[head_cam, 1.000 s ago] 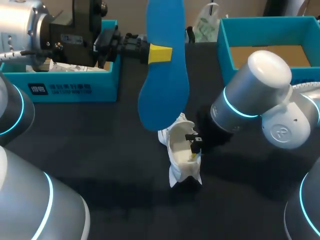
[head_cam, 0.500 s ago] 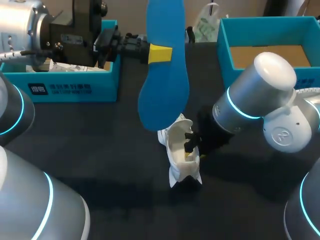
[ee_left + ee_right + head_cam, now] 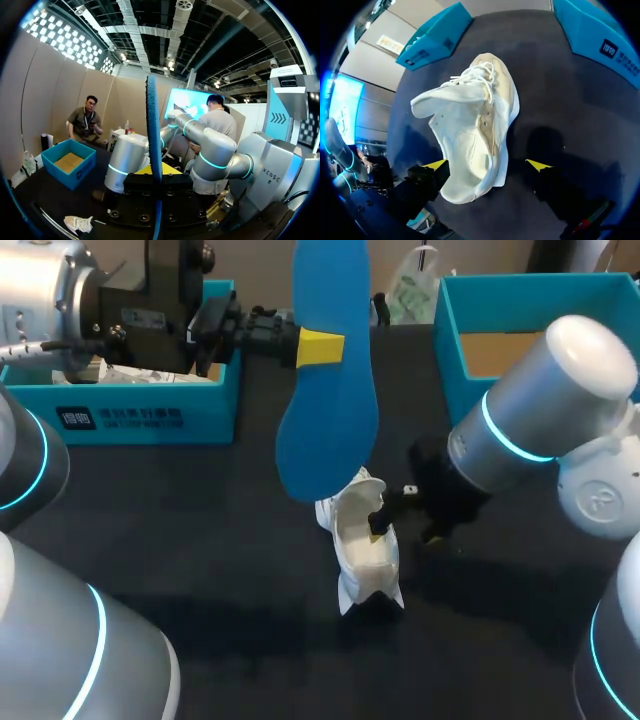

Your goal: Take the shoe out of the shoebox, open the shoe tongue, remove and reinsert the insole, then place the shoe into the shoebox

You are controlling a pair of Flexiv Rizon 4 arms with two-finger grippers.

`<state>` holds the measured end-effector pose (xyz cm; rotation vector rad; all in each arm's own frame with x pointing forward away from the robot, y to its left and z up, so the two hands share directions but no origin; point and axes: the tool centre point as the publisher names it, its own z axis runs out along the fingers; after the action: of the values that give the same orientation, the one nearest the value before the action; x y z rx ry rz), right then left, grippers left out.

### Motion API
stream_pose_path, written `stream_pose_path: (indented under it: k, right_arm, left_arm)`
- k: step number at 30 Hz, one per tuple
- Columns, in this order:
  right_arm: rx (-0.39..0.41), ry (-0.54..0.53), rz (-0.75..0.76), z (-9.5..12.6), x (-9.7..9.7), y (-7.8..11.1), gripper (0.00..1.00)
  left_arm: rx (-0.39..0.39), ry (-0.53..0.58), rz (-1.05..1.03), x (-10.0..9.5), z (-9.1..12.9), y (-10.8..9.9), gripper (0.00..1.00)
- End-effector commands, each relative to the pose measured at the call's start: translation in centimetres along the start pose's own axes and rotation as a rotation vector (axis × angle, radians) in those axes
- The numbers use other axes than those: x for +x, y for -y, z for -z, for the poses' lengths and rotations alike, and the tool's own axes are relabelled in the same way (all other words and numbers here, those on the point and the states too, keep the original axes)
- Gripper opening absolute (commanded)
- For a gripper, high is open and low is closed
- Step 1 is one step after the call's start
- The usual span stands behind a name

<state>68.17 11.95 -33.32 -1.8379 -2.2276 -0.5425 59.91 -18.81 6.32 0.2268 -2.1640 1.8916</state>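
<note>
**Insole aloft, shoe unclamped: where the refit could slip**

The blue insole [image 3: 328, 390] hung upright over the desk [image 3: 200, 540], pinched near its middle by the left jaws. Its lower end hovered high above the white shoe [image 3: 362, 555], which rested on the desk with its opening facing up.

The right jaws were spread around the shoe's heel end. One yellow tip sat close against one side, though contact could not be confirmed, and the other stood clearly apart on the far side. Nothing clamped the shoe.

That looked like the main hazard. With the shoe free, an insole pushed down into it would likely shove it along the desk or tip it over.

The insole was gripped mid-length, so its long free end could buckle, or swing about the pinch and miss the opening.

The tongue [image 3: 440, 107] lay folded partly across the mouth and might snag the leading edge.

A right finger close to the rim could also block the way in.
</note>
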Motion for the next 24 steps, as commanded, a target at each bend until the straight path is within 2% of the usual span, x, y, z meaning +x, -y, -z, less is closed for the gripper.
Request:
stream_pose_path:
  k: [1,6,7,11,14,16,24]
  right_arm:
    - [-0.002,0.000,0.000,1.6,-0.2,0.3,1.00]
    - [-0.002,0.000,0.000,1.6,-0.2,0.3,1.00]
    - [-0.010,-0.028,-0.021,2.1,-0.5,0.2,1.00]
    - [-0.068,-0.123,-0.076,4.8,-1.2,-0.9,1.00]
    - [-0.128,-0.236,-0.163,7.2,-1.2,-1.5,1.00]
    - [-0.153,-0.288,-0.127,8.4,-0.5,-1.8,1.00]
    - [-0.153,-0.288,-0.127,8.4,-0.5,-1.8,1.00]
  left_arm:
    - [0.001,-0.002,-0.001,-0.1,-0.2,0.0,0.00]
    - [0.001,-0.002,-0.001,-0.1,-0.2,0.0,0.00]
    - [0.001,-0.002,-0.001,-0.1,-0.2,0.0,0.00]
    - [0.001,-0.002,-0.001,-0.1,-0.2,0.0,0.00]
    - [0.001,-0.002,-0.001,-0.1,-0.2,0.0,0.00]
    - [0.001,-0.002,-0.001,-0.1,-0.2,0.0,0.00]
    - [0.001,-0.002,-0.001,-0.1,-0.2,0.0,0.00]
